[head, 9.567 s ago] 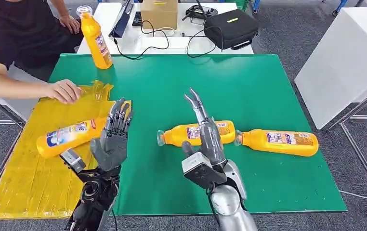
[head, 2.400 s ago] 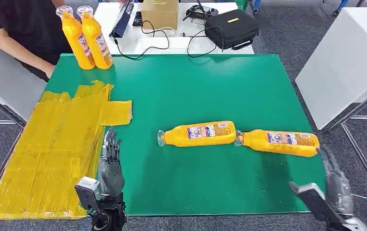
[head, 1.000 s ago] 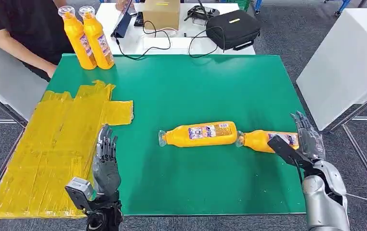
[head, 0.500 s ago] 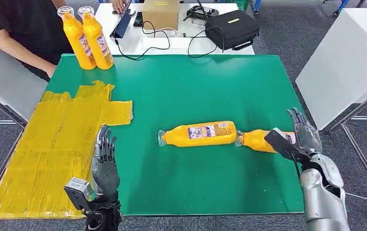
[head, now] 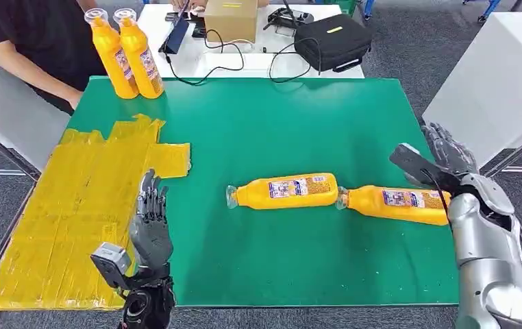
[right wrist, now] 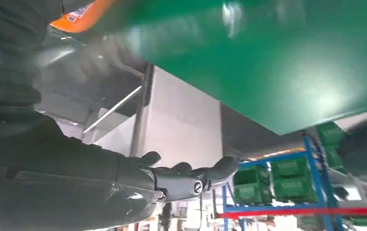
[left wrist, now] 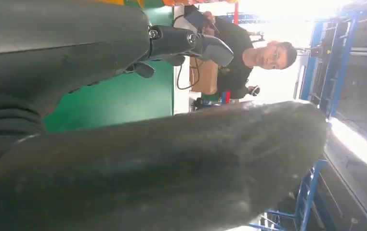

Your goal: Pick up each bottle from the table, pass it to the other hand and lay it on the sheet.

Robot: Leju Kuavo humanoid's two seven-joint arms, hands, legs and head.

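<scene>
Two bottles are lying end to end on the green table point(head: 299, 123), and the one nearer the right hand point(head: 443, 156) is the likely next pick. That right-hand bottle point(head: 399, 203) is resting just beside and a little toward the robot from the hand, its base end almost under the wrist, its cap end pointing away toward the other arm. Its long axis is running across the table, so the hand is sitting at one end of it, not over its middle. The right hand is holding nothing, fingers spread and raised above the table edge. In my judgement it needs to come inward along the bottle before closing.

The second bottle point(head: 286, 192) is lying farther from the right hand along the same line, its cap pointing toward the left hand point(head: 150, 229). The left hand is empty too, fingers extended upward, waiting well apart from both bottles at the edge of the yellow sheet point(head: 59, 226).

Farthest off, two upright bottles point(head: 127, 53) are standing by a person point(head: 25, 41).
</scene>
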